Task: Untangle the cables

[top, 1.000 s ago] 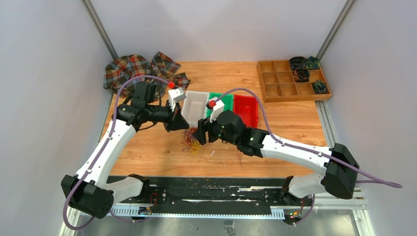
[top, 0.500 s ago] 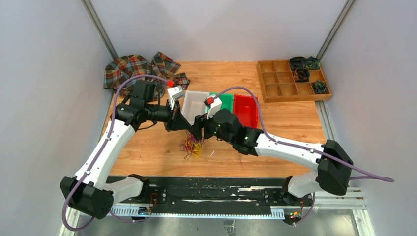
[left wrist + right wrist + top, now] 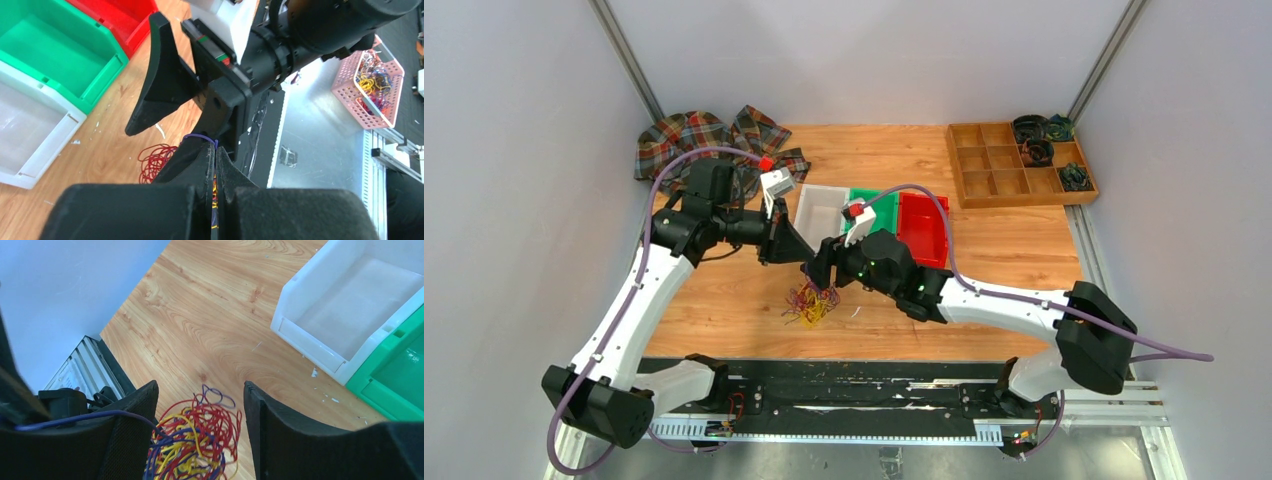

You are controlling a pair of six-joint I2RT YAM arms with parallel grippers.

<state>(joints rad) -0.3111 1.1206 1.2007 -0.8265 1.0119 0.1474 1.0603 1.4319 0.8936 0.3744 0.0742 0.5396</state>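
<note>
I noted plain pale grey walls (image 3: pixel 514 150) enclosing the wood-grain desk (image 3: pixel 894 150) on three sides, aluminium posts (image 3: pixel 627 60) in both rear corners, lighting even.

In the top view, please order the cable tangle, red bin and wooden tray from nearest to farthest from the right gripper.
1. The cable tangle, just beneath the right gripper.
2. The red bin, farther back on the right.
3. The wooden tray, far right corner.

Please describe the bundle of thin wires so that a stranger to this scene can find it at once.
On the wooden table, find the white bin, leftmost of three bins; the tangle of cables hangs in the air just in front of it, toward the arms. It alone is a knot of thin red, yellow and purple wires.
</note>
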